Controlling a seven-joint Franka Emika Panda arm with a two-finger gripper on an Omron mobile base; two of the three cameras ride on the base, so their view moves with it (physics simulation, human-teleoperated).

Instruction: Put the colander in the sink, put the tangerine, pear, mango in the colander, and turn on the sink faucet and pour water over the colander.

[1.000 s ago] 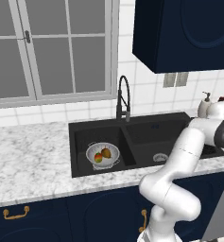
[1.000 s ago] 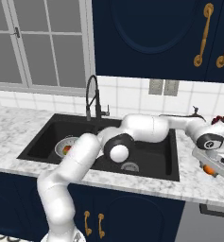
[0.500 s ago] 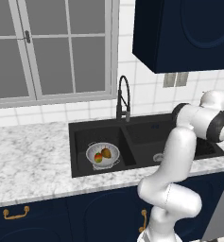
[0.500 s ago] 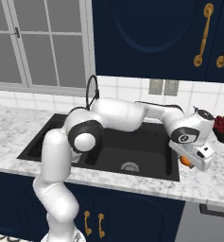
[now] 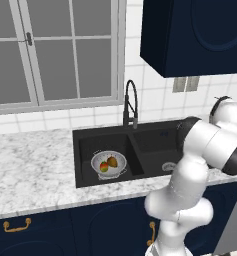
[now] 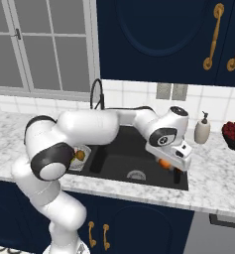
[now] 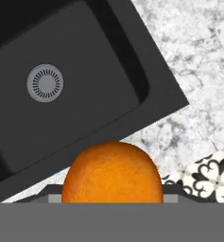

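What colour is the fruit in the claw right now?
Plain bright orange all over: the tangerine, clearest in the hand view.

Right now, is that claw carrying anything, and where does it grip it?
Yes: the claw holds the tangerine, pinched by its sides between the two fingers, above the sink's front right corner.

White Franka arm (image 6: 89,130) was glossy, rounded segments, dark grey joint caps, boxy white hand, stacked bulbous base links

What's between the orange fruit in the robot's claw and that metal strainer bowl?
In the right base view, between the tangerine and the colander lies the sink's bare black right basin.
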